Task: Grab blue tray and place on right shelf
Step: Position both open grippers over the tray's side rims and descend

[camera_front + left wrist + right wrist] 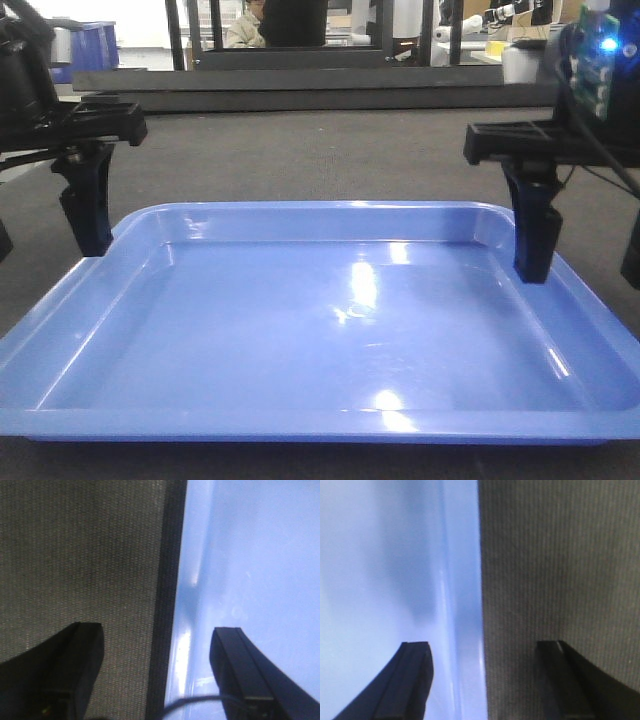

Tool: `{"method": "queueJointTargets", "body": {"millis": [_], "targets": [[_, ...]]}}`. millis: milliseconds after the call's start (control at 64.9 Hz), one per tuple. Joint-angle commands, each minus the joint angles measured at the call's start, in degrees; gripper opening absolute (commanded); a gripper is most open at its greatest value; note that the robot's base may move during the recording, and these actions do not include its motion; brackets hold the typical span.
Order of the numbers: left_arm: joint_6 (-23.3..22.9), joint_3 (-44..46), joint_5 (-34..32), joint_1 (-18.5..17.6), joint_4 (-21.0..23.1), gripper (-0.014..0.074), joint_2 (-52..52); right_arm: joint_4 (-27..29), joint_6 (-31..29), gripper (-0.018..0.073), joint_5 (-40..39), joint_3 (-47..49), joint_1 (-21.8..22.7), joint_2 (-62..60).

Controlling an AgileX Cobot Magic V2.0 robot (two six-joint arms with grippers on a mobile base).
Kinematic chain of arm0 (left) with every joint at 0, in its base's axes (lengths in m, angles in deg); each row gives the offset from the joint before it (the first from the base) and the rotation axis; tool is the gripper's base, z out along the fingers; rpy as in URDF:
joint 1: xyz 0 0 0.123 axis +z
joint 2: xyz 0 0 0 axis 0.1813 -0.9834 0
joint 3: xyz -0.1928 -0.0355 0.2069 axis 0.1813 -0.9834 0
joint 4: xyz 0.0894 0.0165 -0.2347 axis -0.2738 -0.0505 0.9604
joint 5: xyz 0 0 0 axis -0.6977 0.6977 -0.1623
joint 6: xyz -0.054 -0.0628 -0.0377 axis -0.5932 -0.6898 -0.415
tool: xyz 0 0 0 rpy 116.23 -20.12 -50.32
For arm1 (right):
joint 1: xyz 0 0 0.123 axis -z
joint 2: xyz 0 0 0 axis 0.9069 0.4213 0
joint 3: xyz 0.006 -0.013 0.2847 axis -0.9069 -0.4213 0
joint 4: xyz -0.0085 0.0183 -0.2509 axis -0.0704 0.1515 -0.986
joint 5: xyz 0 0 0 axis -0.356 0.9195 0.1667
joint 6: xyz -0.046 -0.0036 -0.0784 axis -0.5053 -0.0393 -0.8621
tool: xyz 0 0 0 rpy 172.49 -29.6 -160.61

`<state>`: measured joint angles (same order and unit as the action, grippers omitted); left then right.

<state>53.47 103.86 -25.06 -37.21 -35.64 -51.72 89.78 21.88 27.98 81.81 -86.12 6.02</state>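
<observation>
The blue tray (330, 330) lies flat on a dark grey woven surface (320, 160), close to the camera. My left gripper (45, 245) is open and straddles the tray's left rim, with one finger outside and one over the inside. In the left wrist view, that gripper (157, 632) has the rim of the tray (250, 555) running between its fingers. My right gripper (583, 275) is open and straddles the right rim in the same way. The right wrist view shows this gripper (482, 647) with one finger over the tray (380, 555) and one over the mat. The right shelf is out of view.
Behind the surface stands a black-framed structure (290, 60) with a person (262, 22) beyond it. Dark blue bins (92, 45) are at the back left. White containers (520, 62) sit at the back right.
</observation>
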Motion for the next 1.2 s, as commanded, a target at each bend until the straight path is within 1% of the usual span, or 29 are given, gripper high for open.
{"method": "queueJointTargets", "body": {"millis": [0, 62, 154, 339, 462, 771, 1187], "targets": [[0.22, 1.74, -1.28, 0.12, 0.55, 0.0378, 1.15, -0.11, 0.10, 0.0538, -1.35, 0.23, -0.19, -2.05], [0.81, 1.74, -1.40, 0.12, 0.69, 0.0378, 0.43, -0.11, 0.20, 0.0538, -2.45, -0.25, -0.19, -2.05], [3.29, 1.74, -0.86, 0.12, 3.29, 0.0378, -1.17, -0.11, 0.20, 0.0538, -3.42, -0.48, -0.19, -2.05], [3.30, 1.74, -1.80, 0.12, 4.24, 0.0378, -3.07, 0.15, 0.20, 0.0538, -3.95, -0.48, -0.19, -1.54], [3.38, 1.74, -0.32, 0.00, 4.23, 0.0378, -3.18, 0.15, 0.20, 0.0538, -4.11, -0.48, -0.19, -0.25], [3.38, 1.38, -1.36, 0.00, 4.26, 0.0378, -3.45, 0.15, 0.20, 0.0538, -5.10, -0.48, -0.19, 0.60], [3.65, 1.34, -0.98, 0.00, 4.81, 0.0378, -4.86, 0.10, 0.20, 0.0538, -4.98, -0.48, -0.19, 1.44]]}}
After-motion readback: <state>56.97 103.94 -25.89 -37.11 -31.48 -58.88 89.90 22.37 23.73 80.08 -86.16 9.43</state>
